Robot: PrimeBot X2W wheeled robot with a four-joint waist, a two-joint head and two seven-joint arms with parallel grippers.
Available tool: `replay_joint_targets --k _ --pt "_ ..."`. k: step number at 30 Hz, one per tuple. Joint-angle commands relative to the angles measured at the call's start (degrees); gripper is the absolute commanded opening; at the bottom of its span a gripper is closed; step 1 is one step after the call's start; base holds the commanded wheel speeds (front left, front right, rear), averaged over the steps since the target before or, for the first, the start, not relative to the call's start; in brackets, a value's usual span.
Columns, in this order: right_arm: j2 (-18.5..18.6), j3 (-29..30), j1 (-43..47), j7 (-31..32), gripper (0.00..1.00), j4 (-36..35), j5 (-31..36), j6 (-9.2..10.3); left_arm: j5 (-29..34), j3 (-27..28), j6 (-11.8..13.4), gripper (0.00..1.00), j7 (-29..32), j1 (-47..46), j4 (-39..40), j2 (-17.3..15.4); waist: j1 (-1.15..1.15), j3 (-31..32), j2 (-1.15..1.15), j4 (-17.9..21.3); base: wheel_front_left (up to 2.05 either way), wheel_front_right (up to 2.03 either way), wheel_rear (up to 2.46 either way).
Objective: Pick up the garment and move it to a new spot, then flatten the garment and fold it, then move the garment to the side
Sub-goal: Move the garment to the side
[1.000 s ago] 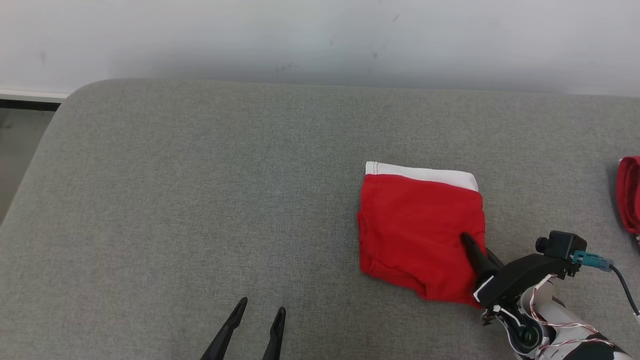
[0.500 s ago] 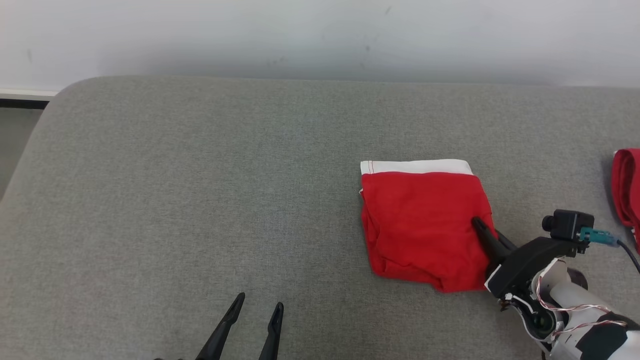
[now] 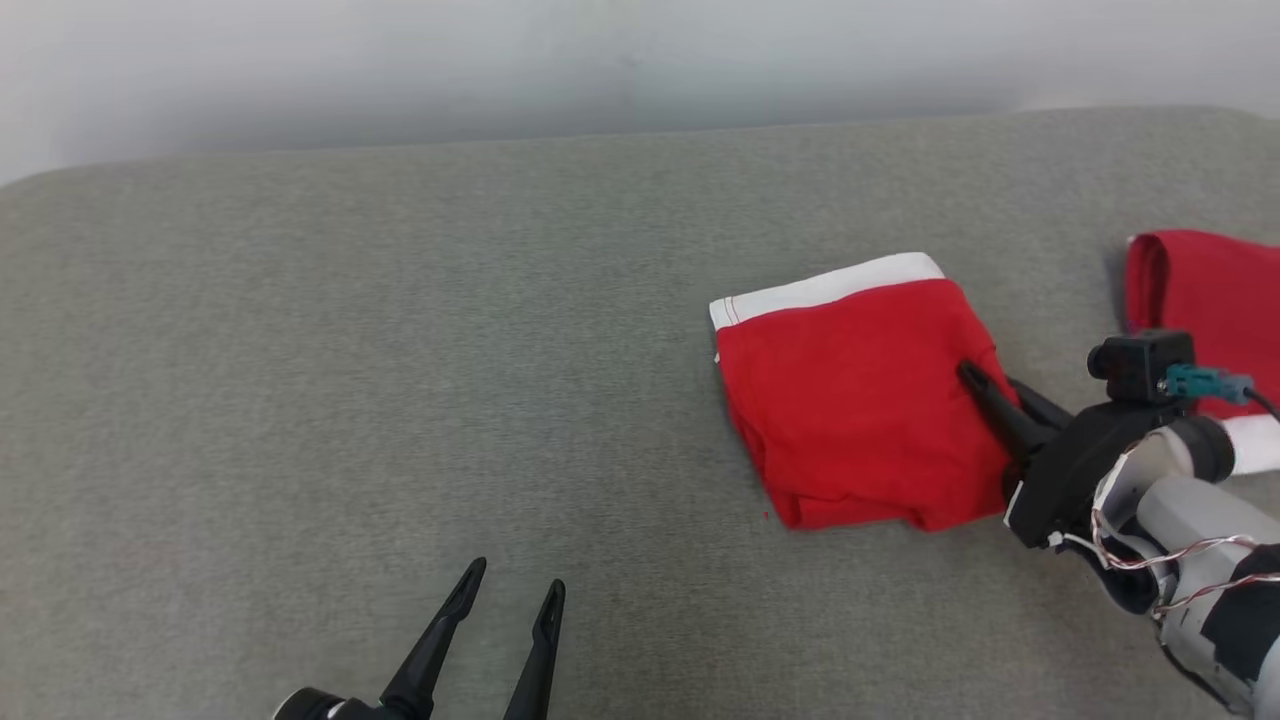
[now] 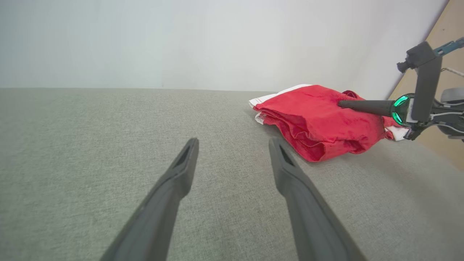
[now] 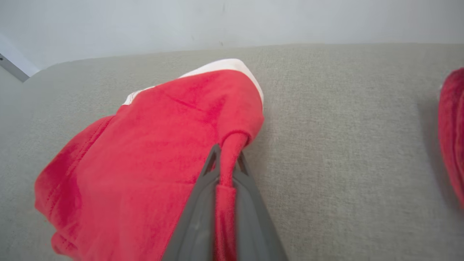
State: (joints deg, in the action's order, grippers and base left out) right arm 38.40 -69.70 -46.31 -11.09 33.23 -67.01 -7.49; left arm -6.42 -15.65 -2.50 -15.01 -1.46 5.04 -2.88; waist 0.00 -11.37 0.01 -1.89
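Two red garments and my two grippers share one grey upholstered surface [image 3: 400, 350] below a pale wall [image 3: 500, 60]. The garment [image 3: 850, 400] I am working on is folded into a rough square, red with a single white band [image 3: 820, 290] along its far edge. It sits in the right half of the surface, closer to the far edge than my left gripper is. From the left wrist view its stacked layers [image 4: 319, 123] bulge at the near fold and rest on the fabric of the surface.

My right gripper [image 3: 985, 385] comes in from the right and is clamped on the garment's right-hand edge. In the right wrist view its two dark fingers [image 5: 203, 203] are pressed together, with a ridge of red cloth [image 5: 224, 170] pinched between them and running up past the tips. The rest of the garment [image 5: 145, 156] spreads to the left of the fingers, its white band at the far end.

My left gripper [image 3: 515, 575] hovers near the bottom of the head view, well apart from the garment, with nothing between its two spread fingers [image 4: 174, 181].

A second red garment [image 3: 1200, 280] lies toward the far right corner of the surface, beside the first but not touching it, partly hidden behind my right wrist camera [image 3: 1140, 365].
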Motion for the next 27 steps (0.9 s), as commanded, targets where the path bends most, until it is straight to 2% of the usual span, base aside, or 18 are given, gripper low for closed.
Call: replay_joint_targets --k 1,14,27 --pt "0.66 -0.37 -0.93 0.03 0.00 -0.36 0.54 0.00 0.81 0.26 -0.24 1.00 -0.22 -0.44 0.12 -0.08 0.00 -1.52 -0.01 2.89 0.00 0.00 0.00" --pt "4.81 -2.51 -7.35 -2.29 0.00 -1.63 2.63 0.00 3.05 0.92 -2.04 1.00 -0.22 -2.77 1.03 -0.77 0.00 -6.76 -0.01 11.67 0.00 0.00 0.00" --pt "6.18 -2.83 -16.57 -3.70 0.00 2.52 5.08 0.00 4.46 0.02 -3.52 1.00 -0.22 -7.59 1.77 -2.70 0.00 -14.33 -0.01 16.40 0.00 0.00 0.00"
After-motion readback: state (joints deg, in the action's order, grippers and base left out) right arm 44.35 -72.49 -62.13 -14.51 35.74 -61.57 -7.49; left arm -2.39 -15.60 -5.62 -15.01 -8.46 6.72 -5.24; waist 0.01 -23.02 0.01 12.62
